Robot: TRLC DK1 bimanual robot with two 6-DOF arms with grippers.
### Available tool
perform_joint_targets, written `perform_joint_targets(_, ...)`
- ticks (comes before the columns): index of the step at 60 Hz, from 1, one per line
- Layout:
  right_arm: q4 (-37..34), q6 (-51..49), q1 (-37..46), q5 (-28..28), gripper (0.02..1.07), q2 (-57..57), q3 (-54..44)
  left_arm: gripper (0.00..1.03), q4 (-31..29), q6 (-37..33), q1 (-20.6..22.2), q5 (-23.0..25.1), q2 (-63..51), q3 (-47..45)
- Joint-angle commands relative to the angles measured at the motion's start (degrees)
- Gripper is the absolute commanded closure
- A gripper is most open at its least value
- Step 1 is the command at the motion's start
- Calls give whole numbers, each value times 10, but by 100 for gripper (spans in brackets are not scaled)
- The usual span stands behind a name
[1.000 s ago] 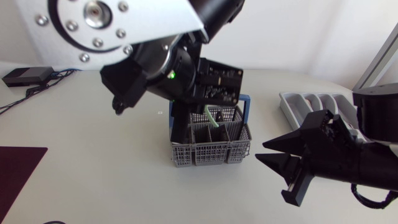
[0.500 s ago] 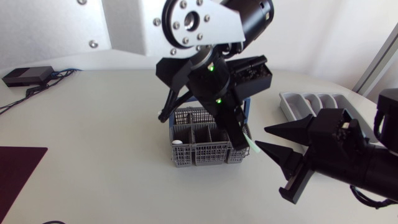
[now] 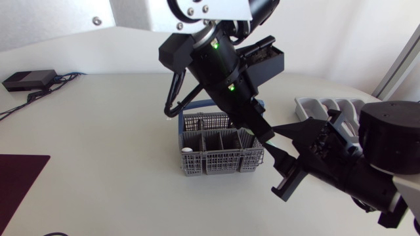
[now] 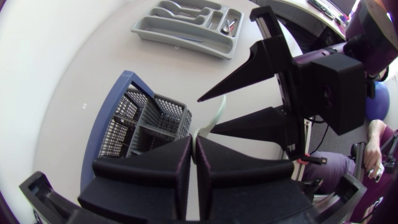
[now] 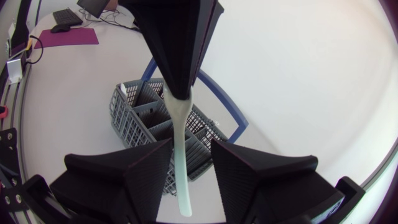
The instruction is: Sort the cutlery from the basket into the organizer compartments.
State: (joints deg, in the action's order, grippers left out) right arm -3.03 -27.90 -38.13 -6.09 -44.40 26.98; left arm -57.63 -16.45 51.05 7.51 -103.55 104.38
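My left gripper (image 3: 265, 135) is raised above the table, just past the right-hand side of the grey wire basket (image 3: 216, 163). Its two black fingers are pressed together on one end of a pale green utensil (image 5: 180, 163), pinching it from both sides. I cannot tell whether it is a fork, spoon or knife. It is a slim strip with a rounded free end.

My right gripper (image 3: 279, 145) faces the left one, tip to tip, with its wedge fingers spread wide. The free end of the utensil runs into the gap between them. I cannot tell whether either finger touches it.

The basket stands on the white table, under and beside the two grippers. It has a blue handle (image 5: 221, 103) and several compartments. A small white item (image 3: 187, 150) sticks up in one corner compartment.

The grey organizer (image 4: 180, 42) lies well apart from the basket, on my right. Some cutlery already rests in its compartments.

A dark red mat (image 3: 20, 177) and a small black box (image 3: 29, 80) sit far to my left.
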Motion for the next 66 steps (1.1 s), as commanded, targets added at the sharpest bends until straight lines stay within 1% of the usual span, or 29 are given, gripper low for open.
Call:
perform_joint_targets(1, 14, -17, -5, -7, 60, -18, -4, 100, -10, 13, -3, 9, -12, 21)
perform_joint_targets(5, 20, -18, -13, -10, 60, -25, -4, 100, -10, 13, -4, 12, -12, 22)
perform_joint_targets(12, 26, -18, -31, -24, 69, -33, 1, 100, -10, 12, -7, 18, -15, 21)
perform_joint_targets(17, 26, -18, -40, -28, 77, -38, 2, 100, -10, 12, -11, 22, -17, 22)
perform_joint_targets(19, 26, -19, -47, -38, 84, -41, 2, 100, -10, 12, -12, 23, -18, 22)
perform_joint_targets(22, 26, -19, -48, -39, 89, -45, 1, 100, -10, 11, -12, 23, -18, 23)
perform_joint_targets(26, 26, -19, -47, -40, 98, -46, 1, 100, -10, 9, -14, 23, -18, 23)
perform_joint_targets(36, 23, -19, -48, -40, 100, -48, 0, 100, -12, 8, -14, 24, -19, 21)
perform_joint_targets(45, 15, -19, -48, -38, 101, -47, -1, 80, -12, 16, -16, 24, -18, 28)
perform_joint_targets(50, 8, -19, -48, -37, 101, -45, -3, 67, -12, 21, -17, 24, -18, 36)
perform_joint_targets(51, 7, -19, -48, -37, 101, -45, -3, 66, -12, 22, -17, 24, -18, 36)
perform_joint_targets(52, 3, -19, -48, -36, 101, -44, -4, 61, -12, 24, -18, 24, -18, 42)
perform_joint_targets(54, 0, -19, -48, -34, 101, -42, -5, 56, -10, 24, -19, 24, -17, 45)
perform_joint_targets(58, -10, -18, -48, -32, 101, -36, -10, 50, -5, 26, -23, 24, -14, 56)
perform_joint_targets(66, -37, -20, -47, -24, 101, -17, -22, 43, 30, 34, -49, 23, 3, 63)
